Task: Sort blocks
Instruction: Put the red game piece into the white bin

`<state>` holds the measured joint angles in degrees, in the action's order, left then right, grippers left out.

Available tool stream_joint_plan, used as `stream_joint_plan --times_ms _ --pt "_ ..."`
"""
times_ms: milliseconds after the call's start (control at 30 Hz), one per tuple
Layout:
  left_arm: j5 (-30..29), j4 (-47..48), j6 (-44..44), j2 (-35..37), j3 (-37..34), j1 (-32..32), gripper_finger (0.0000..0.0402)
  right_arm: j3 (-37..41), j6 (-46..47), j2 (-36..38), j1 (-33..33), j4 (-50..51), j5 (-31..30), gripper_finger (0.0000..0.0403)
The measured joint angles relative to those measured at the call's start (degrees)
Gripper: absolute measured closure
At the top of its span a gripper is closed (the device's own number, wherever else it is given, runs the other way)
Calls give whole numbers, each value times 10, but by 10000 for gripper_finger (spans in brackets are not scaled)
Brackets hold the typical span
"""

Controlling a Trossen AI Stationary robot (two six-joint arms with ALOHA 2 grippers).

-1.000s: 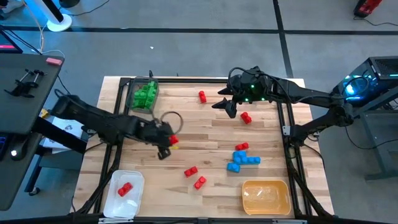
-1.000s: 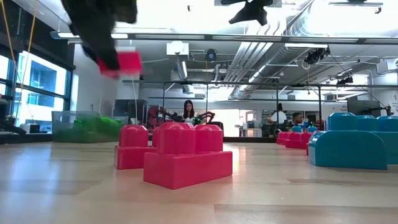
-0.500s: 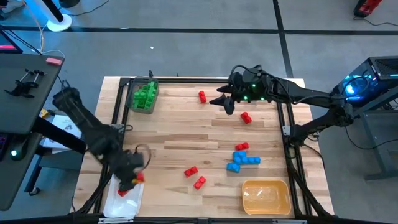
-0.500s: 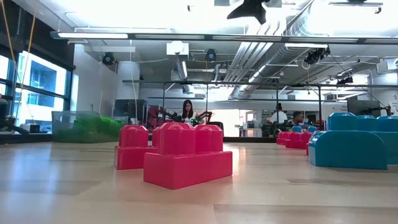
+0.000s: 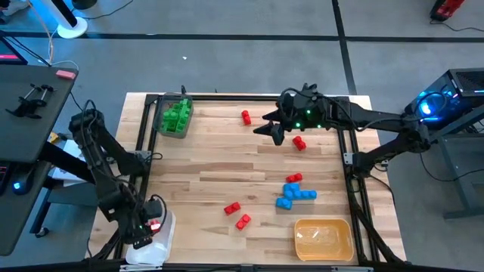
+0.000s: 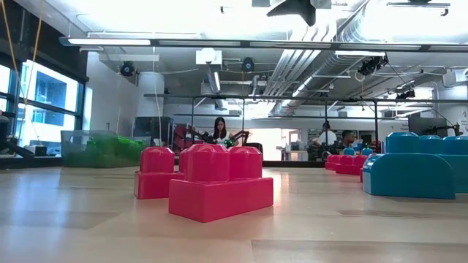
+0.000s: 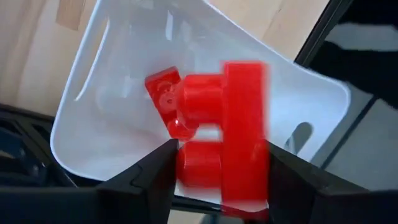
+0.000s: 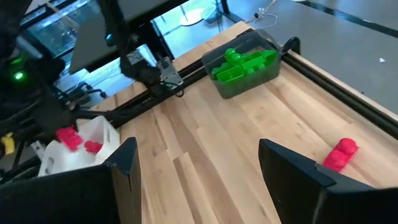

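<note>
My left gripper [image 5: 153,225] hangs over the white tray [image 5: 144,251] at the table's near left corner, opening to let go of a red block [image 7: 233,124]. Another red block [image 7: 163,93] lies in that tray under it. My right gripper [image 5: 272,128] hovers open above the far middle of the table, between two red blocks [image 5: 246,116] [image 5: 299,142]. Two more red blocks [image 5: 232,208] [image 5: 243,221] lie near the middle, large in the low view [image 6: 219,183]. A blue cluster [image 5: 295,196] with a red block [image 5: 293,178] beside it lies on the right. My left gripper is letting go of the red block between its two fingers [image 7: 155,177], coming from above and pointing down. The block is lifted clear over the white tray [image 7: 112,143], its studs turned sideways.
A grey tray [image 5: 174,117] holding green blocks stands at the far left corner, and a yellow tray [image 5: 324,238] at the near right. Black frame rails [image 5: 352,162] run along the table's edges. Bare wood lies between the trays. People sit far behind the table [image 6: 219,130].
My left gripper has carried the red block from above the table's left middle toward the near left corner and now hangs over the white tray, opening to let it go. My right gripper has stayed open and nearly in place.
</note>
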<state>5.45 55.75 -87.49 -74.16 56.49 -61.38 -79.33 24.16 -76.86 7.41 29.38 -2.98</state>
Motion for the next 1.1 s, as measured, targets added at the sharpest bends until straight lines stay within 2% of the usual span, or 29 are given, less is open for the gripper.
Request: stream_joint_plan --times_ms 167,300,400,533,633,833,967,1100 --pt "37 1 -39 10 0 16 165 0 -16 5 -33 24 13 188" --pt "42 -1 -65 10 0 38 139 0 -35 20 -67 59 29 188" --pt "-9 -35 -87 10 0 68 128 0 -38 34 -98 90 30 188" --pt "-76 -147 -83 2 0 139 126 0 -51 52 -145 129 30 188" --pt "-67 -197 -29 -33 5 211 126 0 -62 64 -182 149 25 188" --pt "-51 -200 164 -168 56 352 126 0 -24 95 -250 168 2 188" --pt "-51 -199 271 -266 112 431 126 0 30 117 -301 181 -92 188" --pt "-47 -193 343 -337 182 471 126 0 69 125 -341 190 -187 188"
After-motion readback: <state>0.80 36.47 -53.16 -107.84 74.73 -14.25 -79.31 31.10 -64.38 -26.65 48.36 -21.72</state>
